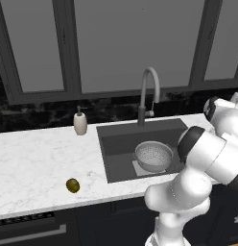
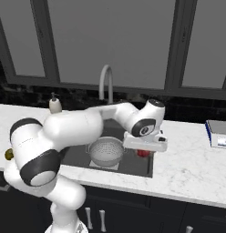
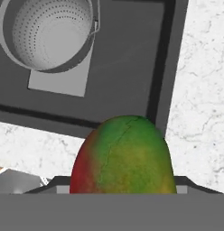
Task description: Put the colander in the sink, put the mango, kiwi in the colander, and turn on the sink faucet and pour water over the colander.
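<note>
The mango [image 3: 123, 158], red and green, looms close in the hand view and hides the fingertips. From the right base view the mango [image 2: 143, 153] hangs under my gripper [image 2: 143, 150], which is shut on it above the right end of the sink [image 2: 133, 164]. The colander [image 1: 153, 154] stands upright and empty on the lighter patch of the sink floor [image 3: 57, 83], to the mango's left. The kiwi [image 1: 73, 185] lies on the counter left of the sink [image 1: 118, 144], near the front edge. The faucet [image 1: 148, 91] rises behind the basin with no water running.
A white soap dispenser [image 1: 80, 122] stands at the back left of the sink. A flat box with a blue edge [image 2: 219, 133] lies on the counter far to the right. Dark windows run along the wall behind.
</note>
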{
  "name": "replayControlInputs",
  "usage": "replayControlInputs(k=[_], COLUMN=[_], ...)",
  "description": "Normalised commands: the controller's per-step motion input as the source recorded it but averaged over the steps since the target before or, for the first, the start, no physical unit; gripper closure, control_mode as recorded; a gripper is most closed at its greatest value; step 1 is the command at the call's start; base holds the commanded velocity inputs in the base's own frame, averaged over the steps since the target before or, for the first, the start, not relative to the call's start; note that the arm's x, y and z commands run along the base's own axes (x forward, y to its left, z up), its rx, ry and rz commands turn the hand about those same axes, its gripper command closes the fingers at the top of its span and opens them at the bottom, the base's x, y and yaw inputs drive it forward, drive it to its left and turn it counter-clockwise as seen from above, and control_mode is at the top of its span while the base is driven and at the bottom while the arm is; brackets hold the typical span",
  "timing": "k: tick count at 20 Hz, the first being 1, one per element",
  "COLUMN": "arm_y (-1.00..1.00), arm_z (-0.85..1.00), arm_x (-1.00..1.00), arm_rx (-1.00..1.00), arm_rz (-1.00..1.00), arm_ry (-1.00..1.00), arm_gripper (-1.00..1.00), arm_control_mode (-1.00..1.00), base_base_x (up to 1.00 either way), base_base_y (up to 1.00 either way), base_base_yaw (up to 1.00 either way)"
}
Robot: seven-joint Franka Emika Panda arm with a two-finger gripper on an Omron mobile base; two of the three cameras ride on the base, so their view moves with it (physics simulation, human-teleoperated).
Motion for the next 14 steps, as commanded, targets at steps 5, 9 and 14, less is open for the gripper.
replayControlInputs(k=[5,9,14], arm_y=[0.93,0.88,0.78], arm_z=[0.27,0.12,0.01], arm_x=[-0.04,0.00,0.00], arm_rx=[0.00,0.00,0.00], arm_rz=[-0.23,-0.22,-0.19], arm_ry=[-0.05,-0.03,-0.01], arm_gripper=[1.00,1.00,1.00], arm_control_mode=[-1.00,-1.00,-1.00], base_base_x=[0.00,0.00,0.00], base_base_y=[0.00,0.00,0.00], base_base_yaw=[0.00,0.00,0.00])
